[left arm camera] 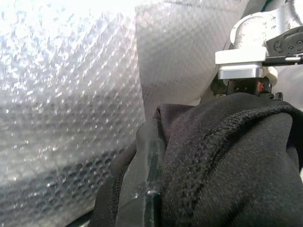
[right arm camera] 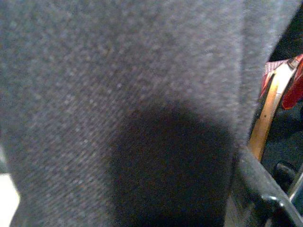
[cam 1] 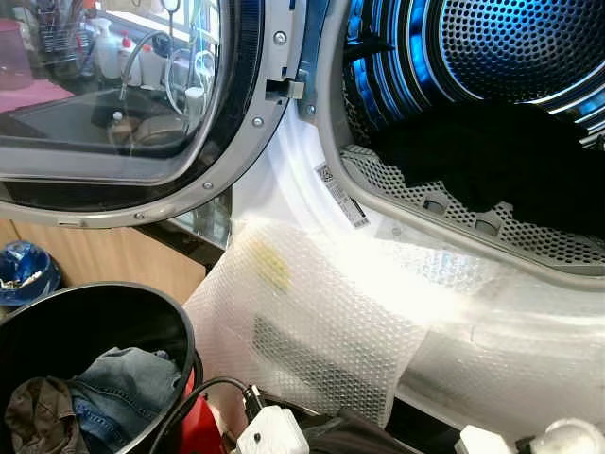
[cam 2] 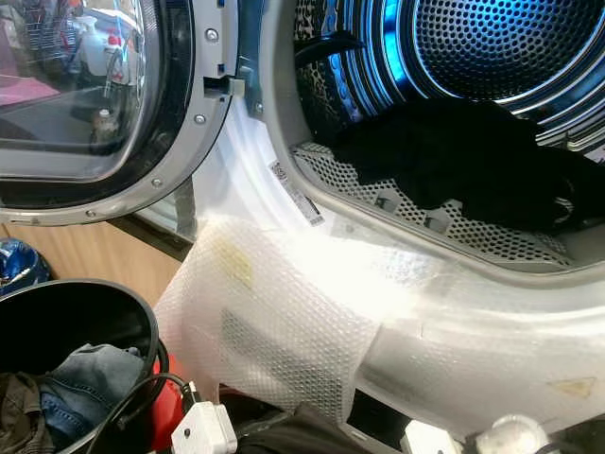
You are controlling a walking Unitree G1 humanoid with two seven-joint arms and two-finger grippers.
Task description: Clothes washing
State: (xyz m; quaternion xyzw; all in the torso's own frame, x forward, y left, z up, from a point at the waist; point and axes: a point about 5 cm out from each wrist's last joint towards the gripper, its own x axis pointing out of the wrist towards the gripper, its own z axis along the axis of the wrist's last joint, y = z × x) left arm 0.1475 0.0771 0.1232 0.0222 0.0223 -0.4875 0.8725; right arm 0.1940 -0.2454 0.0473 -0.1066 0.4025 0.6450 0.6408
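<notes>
Black cloth (left arm camera: 227, 161) lies draped right over the left hand (left arm camera: 147, 189); can't tell if it's gripping. Gray cloth (right arm camera: 118, 104) sits right up against the right hand's camera, grip hidden too.

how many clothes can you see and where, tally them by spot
In the washer drum: 1, a black garment.
In the black basket: 2, blue jeans and an olive-brown garment.
Over the left gripper's finger: 1, a black knit garment; dark grey fabric in the right wrist view may be the same piece.
Total: 4
</notes>
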